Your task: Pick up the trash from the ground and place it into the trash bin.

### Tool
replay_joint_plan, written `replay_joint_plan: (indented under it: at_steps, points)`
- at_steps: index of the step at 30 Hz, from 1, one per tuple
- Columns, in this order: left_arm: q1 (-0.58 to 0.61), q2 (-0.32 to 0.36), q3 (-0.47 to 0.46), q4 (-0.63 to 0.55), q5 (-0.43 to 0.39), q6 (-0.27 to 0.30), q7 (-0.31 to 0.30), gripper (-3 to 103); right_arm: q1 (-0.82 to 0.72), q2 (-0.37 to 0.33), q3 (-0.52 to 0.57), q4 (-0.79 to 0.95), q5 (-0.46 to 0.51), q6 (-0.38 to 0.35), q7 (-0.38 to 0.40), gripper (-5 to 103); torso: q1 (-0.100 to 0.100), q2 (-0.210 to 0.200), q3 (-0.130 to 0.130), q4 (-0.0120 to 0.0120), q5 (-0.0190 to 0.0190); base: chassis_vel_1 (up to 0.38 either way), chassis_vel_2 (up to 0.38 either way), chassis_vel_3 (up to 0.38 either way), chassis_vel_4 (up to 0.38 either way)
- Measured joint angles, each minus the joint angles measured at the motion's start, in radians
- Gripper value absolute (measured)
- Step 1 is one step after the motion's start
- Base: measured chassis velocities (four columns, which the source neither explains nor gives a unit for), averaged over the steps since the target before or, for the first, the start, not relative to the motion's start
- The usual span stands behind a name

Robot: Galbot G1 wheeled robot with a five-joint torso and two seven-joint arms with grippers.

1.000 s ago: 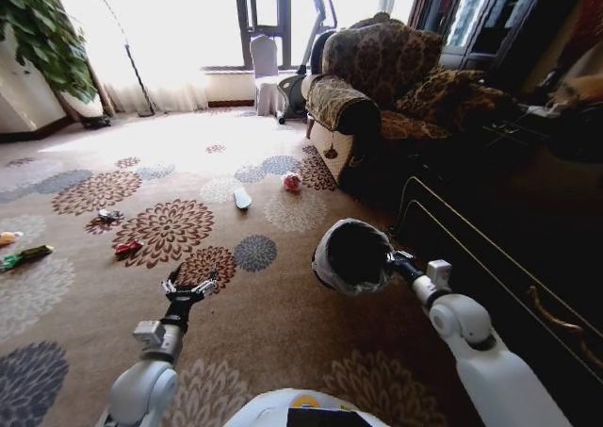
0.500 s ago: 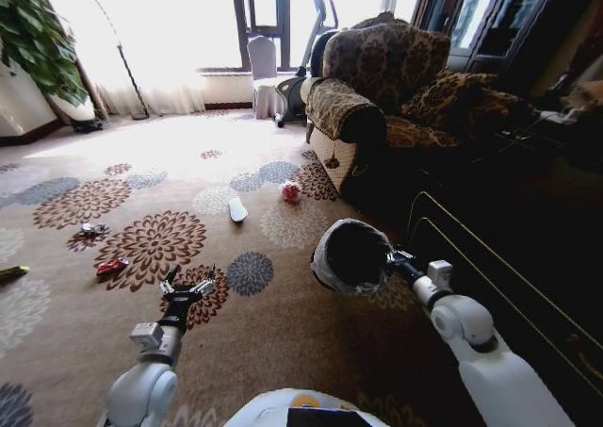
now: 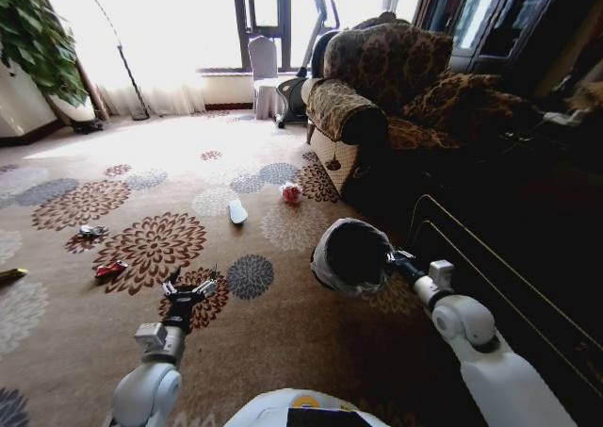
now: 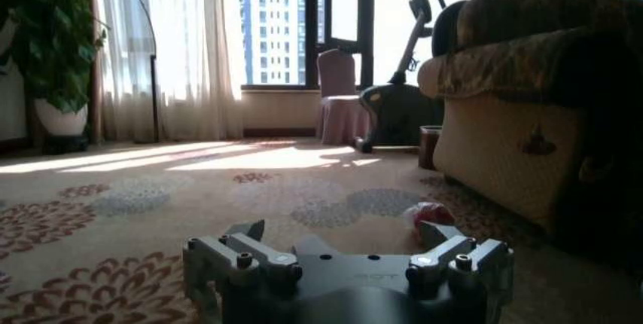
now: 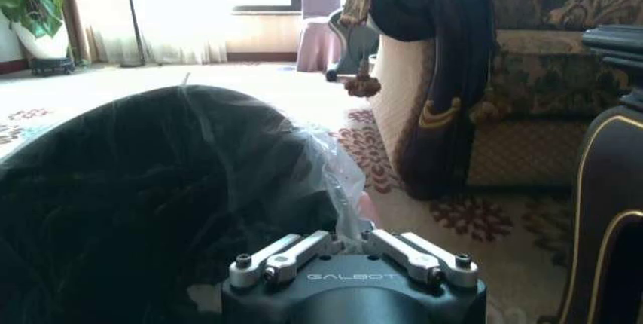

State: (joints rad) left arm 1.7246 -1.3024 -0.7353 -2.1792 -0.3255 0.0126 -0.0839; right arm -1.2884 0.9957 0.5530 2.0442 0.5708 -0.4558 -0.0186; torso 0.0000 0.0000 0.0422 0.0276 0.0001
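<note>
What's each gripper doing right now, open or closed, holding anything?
Left gripper: open, empty, above the carpet.
Right gripper: closed on the trash bin rim, bin held off the floor.

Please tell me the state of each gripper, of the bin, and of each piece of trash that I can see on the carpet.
Left gripper: open, empty, above the carpet.
Right gripper: shut on the trash bin's rim.
Trash bin: held off the floor, tipped, mouth toward the camera.
Red wrapper ball: on the carpet near the sofa.
White scrap: lying flat.
Red scrap: on the carpet.
Dark scrap: on the carpet.
</note>
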Motion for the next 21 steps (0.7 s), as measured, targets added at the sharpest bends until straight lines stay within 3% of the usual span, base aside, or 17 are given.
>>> replay_joint_plan:
  at_steps: [21]
  points:
    - [-0.012,-0.018,-0.001,0.014,-0.002,-0.005,0.004,100,-0.049,0.019,0.014,0.021,0.001,0.026,0.0,1,0.0,0.0,0.0,-0.0002,-0.0001,0.0,0.0,0.0,0.0]
